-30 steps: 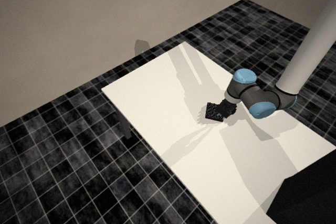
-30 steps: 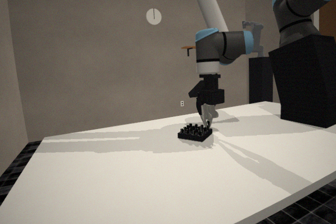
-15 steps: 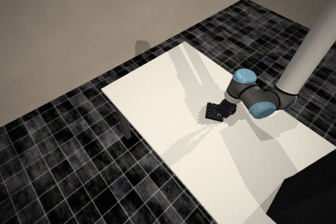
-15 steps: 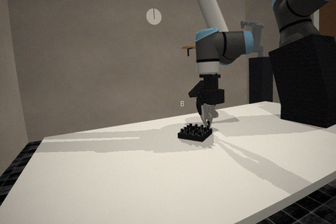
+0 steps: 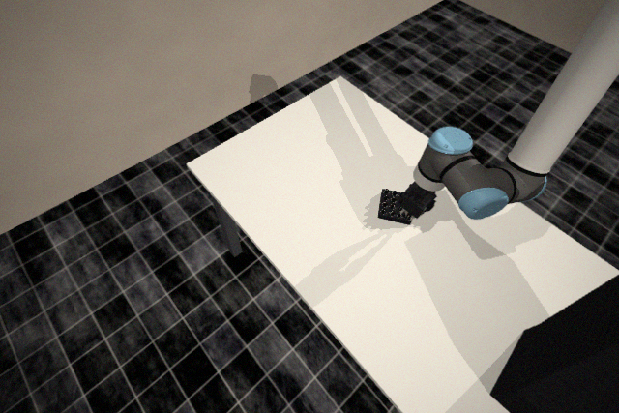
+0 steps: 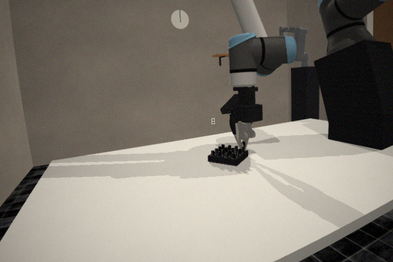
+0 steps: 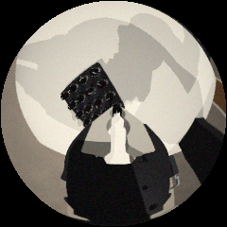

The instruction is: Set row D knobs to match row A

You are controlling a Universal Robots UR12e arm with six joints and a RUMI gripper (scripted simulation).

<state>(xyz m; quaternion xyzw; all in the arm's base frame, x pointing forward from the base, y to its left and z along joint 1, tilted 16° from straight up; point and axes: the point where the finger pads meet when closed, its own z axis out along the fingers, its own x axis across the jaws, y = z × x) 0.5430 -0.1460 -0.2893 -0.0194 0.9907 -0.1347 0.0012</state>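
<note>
The black knob box (image 5: 389,219) (image 6: 222,159) (image 7: 108,82) lies on the table, its upright knobs in a grid. My gripper (image 6: 243,147) (image 7: 116,108) points down at the box's near right corner in the wrist view. Its pale fingertips are close together around the corner knob (image 7: 117,109), shut on it. The fingers hide part of this knob. The other knobs stand free of the fingers. The row letters, the knob marks and the socket are too small or dark to make out, so I cannot tell which row this knob belongs to.
The white table (image 5: 259,173) (image 6: 142,215) carries the box and strong shadows of the arm. The black robot pedestal (image 5: 574,348) (image 6: 355,100) stands at the table's side. A wall rises beyond the far edge.
</note>
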